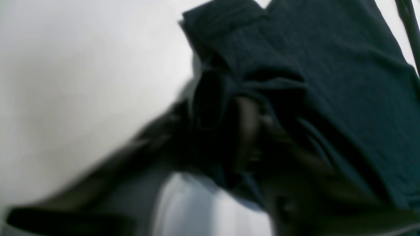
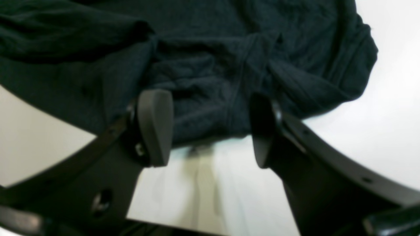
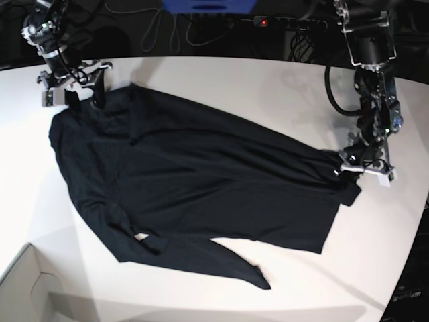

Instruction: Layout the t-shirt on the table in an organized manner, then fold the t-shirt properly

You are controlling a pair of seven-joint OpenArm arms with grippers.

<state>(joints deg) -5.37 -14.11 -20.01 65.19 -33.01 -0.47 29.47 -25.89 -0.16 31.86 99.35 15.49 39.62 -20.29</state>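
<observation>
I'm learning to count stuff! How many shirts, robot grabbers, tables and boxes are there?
t-shirt: 1
Grabbers: 2, the left gripper and the right gripper
table: 1
cardboard box: 1
Total: 5

Right hand (image 2: 210,131) fingers spread, straddling rumpled black t-shirt (image 2: 229,65) edge over white table (image 2: 377,137).

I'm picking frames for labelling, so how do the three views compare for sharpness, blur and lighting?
Left wrist view: heavily smeared and dark near the lens, so the left gripper is barely readable; only the t-shirt weave shows. Right wrist view: softly out of focus, yet the open right gripper is clear. Base view: sharpest, with even light on the table and a dim background.
</observation>
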